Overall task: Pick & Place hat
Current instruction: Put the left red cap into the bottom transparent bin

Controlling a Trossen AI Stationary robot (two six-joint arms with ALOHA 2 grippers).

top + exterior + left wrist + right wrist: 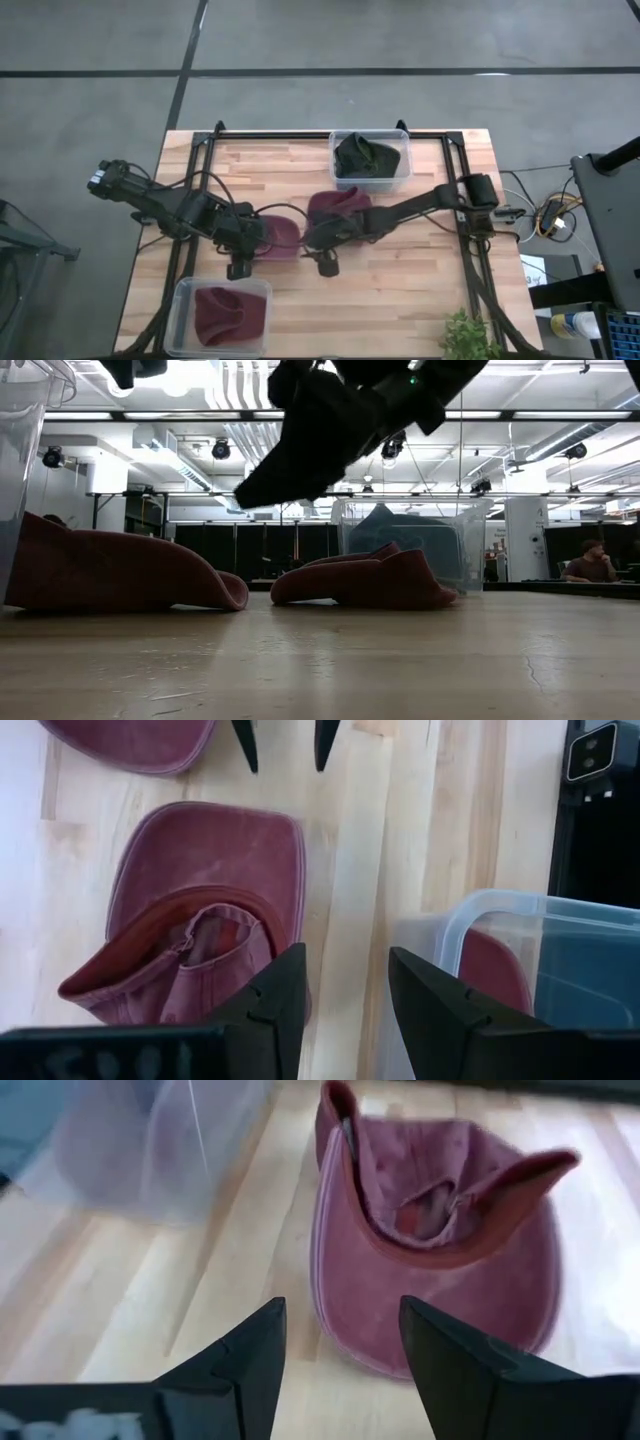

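Two maroon hats lie on the wooden table. One hat [282,234] [205,890] [440,1270] [120,575] lies upside down with its opening facing up, between my two grippers. My left gripper [240,268] [345,960] hovers open at that hat's near left side. My right gripper [326,262] [340,1310] [285,740] hovers open at its right side. The second hat [340,208] [130,740] [370,580] lies under my right arm, in front of the far bin.
A clear bin [370,160] [410,535] at the far edge holds a dark green hat. Another clear bin [222,315] [540,960] [150,1140] at the near left corner holds a maroon hat. A plant [468,338] stands at the near right corner.
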